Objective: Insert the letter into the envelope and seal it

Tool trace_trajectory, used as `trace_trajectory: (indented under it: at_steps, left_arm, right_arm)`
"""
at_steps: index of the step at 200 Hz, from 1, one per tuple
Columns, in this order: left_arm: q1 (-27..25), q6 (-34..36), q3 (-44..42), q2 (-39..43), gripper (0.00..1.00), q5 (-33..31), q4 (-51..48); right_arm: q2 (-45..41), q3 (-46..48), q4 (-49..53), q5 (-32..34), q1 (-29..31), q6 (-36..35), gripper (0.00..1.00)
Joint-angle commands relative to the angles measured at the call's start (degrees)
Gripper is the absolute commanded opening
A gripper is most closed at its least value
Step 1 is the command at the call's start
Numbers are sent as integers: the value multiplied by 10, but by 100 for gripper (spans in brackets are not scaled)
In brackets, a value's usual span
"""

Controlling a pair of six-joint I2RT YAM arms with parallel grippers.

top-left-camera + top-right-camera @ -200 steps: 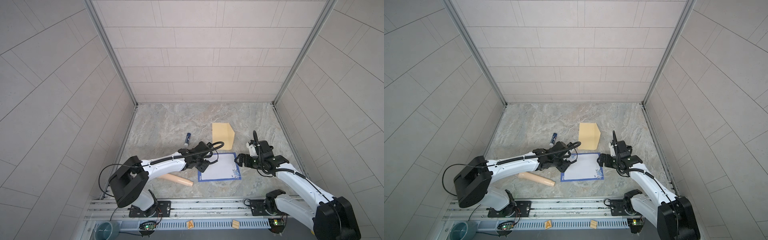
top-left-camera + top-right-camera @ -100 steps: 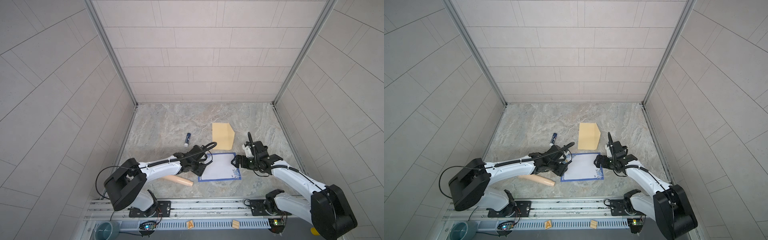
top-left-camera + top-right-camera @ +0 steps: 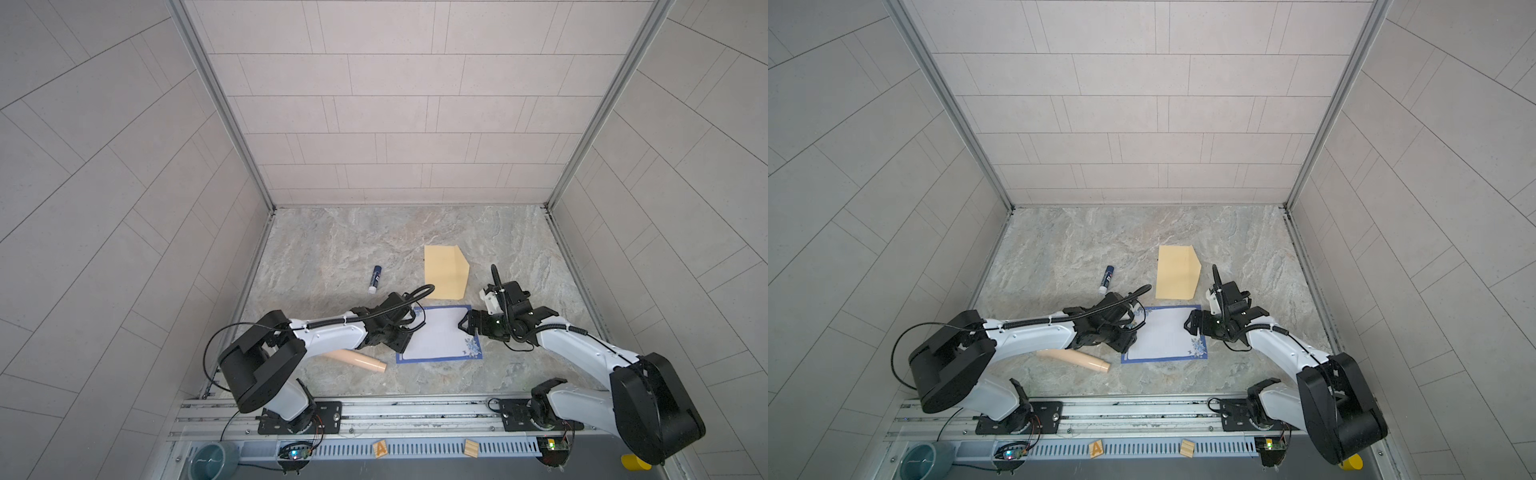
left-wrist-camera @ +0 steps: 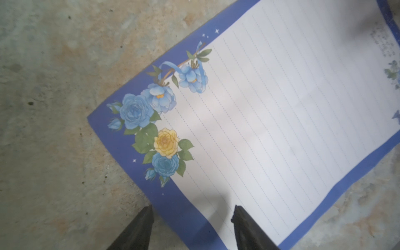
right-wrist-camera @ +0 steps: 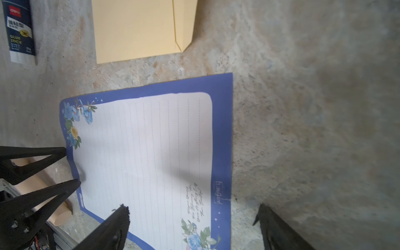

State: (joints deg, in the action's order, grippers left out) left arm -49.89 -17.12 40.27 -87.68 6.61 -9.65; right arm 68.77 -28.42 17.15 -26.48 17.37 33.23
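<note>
Since 1 second ago, both grippers have been drawing in on the letter (image 3: 440, 338). The left gripper (image 3: 409, 332) is now sitting at the letter's left edge, nearer the front than before, and the right gripper (image 3: 463, 326) is now reaching the letter's right edge near its far corner.

The letter is lying unfolded on the table (image 3: 353, 249), and its left edge is rippling slightly in the right wrist view. The left gripper's jaws are standing spread, straddling the left border with 1 finger over paper and 1 over bare table, pinching nothing. The right gripper's jaws are standing spread wide across the right border, also holding nothing.

The envelope (image 3: 444, 272) is lying just beyond the letter's far edge, apart from it. A glue stick (image 3: 375, 279) is lying beyond the letter's far-left corner, and a wooden roller (image 3: 359, 360) is lying just off its near-left corner.

The work appears to be at its opening step: taking hold of the letter, probably to fold it, since it looks too large for the envelope. The next move is calling for each gripper to pinch a thin edge without sliding the sheet.
</note>
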Motion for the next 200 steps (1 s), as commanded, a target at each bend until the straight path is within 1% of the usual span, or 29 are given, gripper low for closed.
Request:
trace_trajectory:
  at_steps: [1,34,62,103,152,200]
  left_arm:
    - [1,-3,-7,-12,65,0,-2]
    - [1,-3,-6,-18,64,0,2]
    - [1,-5,-7,-23,64,1,6]
    - [2,-6,-6,-26,64,4,9]
    - [2,-5,-6,-27,64,2,12]
    - [1,-7,-6,-31,64,3,17]
  right_arm:
    - [25,0,5,-32,5,8,89]
    - [46,0,-15,-65,6,21,84]
    - [37,3,-35,-85,6,37,81]
    - [0,15,-88,-119,6,75,81]
    - [-43,19,-126,-141,7,94,81]
    - [-40,23,-190,-184,19,122,81]
